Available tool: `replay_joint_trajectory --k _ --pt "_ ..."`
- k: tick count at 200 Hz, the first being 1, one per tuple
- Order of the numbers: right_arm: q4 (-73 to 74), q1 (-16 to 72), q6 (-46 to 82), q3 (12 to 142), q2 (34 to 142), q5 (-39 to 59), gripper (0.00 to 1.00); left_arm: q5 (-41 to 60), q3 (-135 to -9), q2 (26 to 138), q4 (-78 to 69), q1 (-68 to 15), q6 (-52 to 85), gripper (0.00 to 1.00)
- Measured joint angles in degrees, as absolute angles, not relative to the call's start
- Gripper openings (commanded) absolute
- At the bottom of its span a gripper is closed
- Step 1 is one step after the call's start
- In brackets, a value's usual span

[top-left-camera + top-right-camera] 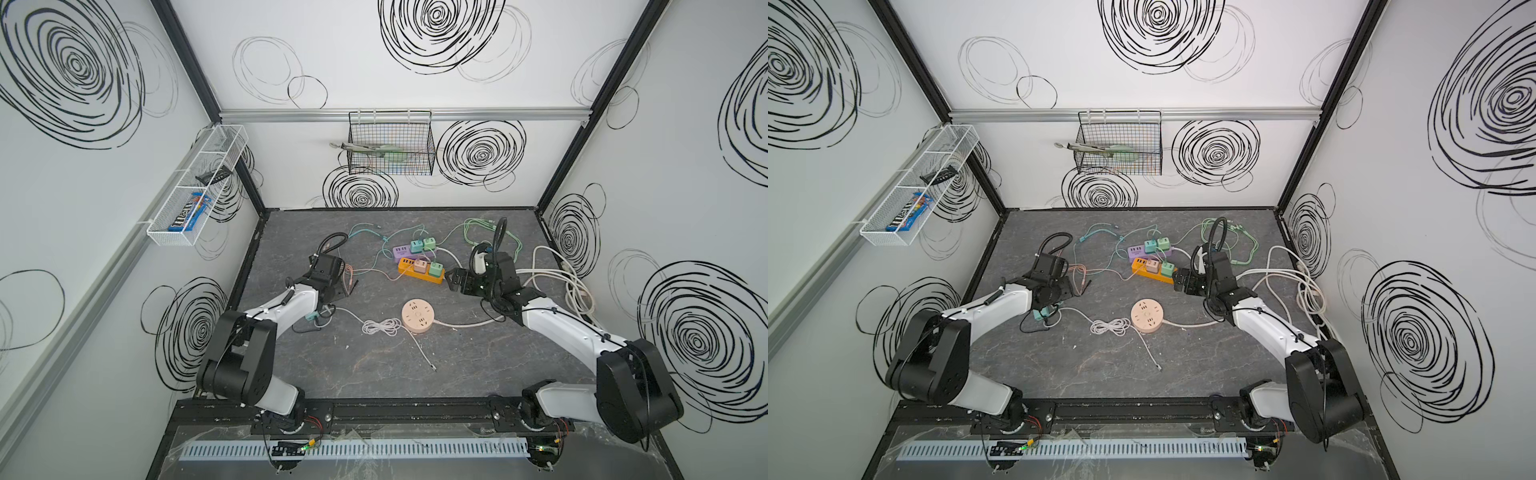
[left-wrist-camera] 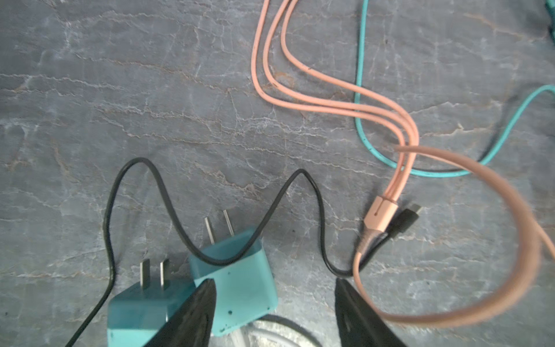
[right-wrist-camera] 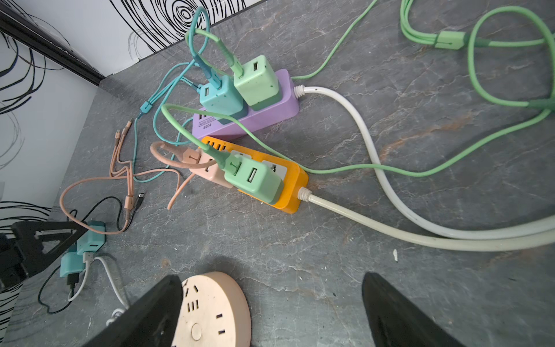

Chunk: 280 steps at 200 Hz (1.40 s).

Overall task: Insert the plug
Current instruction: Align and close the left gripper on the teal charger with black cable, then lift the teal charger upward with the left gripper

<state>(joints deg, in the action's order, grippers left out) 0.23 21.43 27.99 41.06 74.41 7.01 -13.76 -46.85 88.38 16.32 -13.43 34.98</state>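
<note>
Two teal plug adapters lie prongs-out on the grey tabletop; in the left wrist view one (image 2: 240,276) sits partly between my left gripper's fingers and the other (image 2: 135,312) lies just outside them. My left gripper (image 2: 274,288) is open; one finger (image 2: 198,312) overlaps the nearer adapter, and bare table shows between it and the other finger. A thin black cable (image 2: 168,204) drapes over that adapter. My right gripper (image 3: 270,288) hangs open over the table beside the round pink socket (image 3: 210,312), holding nothing. In both top views the socket (image 1: 417,316) (image 1: 1147,316) lies mid-table.
An orange power strip (image 1: 419,272) and a purple one (image 1: 411,251) stand behind the socket, each with adapters plugged in. Pink (image 2: 330,105), teal and green (image 3: 480,75) cables sprawl around them. Thick white cords (image 1: 573,286) pile up at the right wall.
</note>
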Motion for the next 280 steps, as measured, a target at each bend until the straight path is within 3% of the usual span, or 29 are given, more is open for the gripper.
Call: replay_joint_trajectory --k 121,137,196,251,280 --pt "0.01 21.47 27.99 42.78 77.19 7.14 0.97 -14.85 -46.63 94.98 14.26 -10.0 36.38 0.68" --pt "-0.25 21.47 27.97 43.27 77.38 7.22 0.97 -14.76 -46.63 95.15 13.8 -10.0 36.21 0.57" --pt "-0.6 21.47 27.94 43.38 77.38 7.38 0.97 -13.67 -45.95 94.37 11.75 -10.02 36.03 0.0" --pt "-0.05 22.87 26.15 43.66 77.19 8.75 0.97 -12.32 -42.89 73.08 12.56 -10.48 34.44 0.0" --pt "1.72 25.47 24.12 43.68 76.29 8.73 0.97 -10.85 -48.84 62.52 15.53 -10.44 31.46 0.0"
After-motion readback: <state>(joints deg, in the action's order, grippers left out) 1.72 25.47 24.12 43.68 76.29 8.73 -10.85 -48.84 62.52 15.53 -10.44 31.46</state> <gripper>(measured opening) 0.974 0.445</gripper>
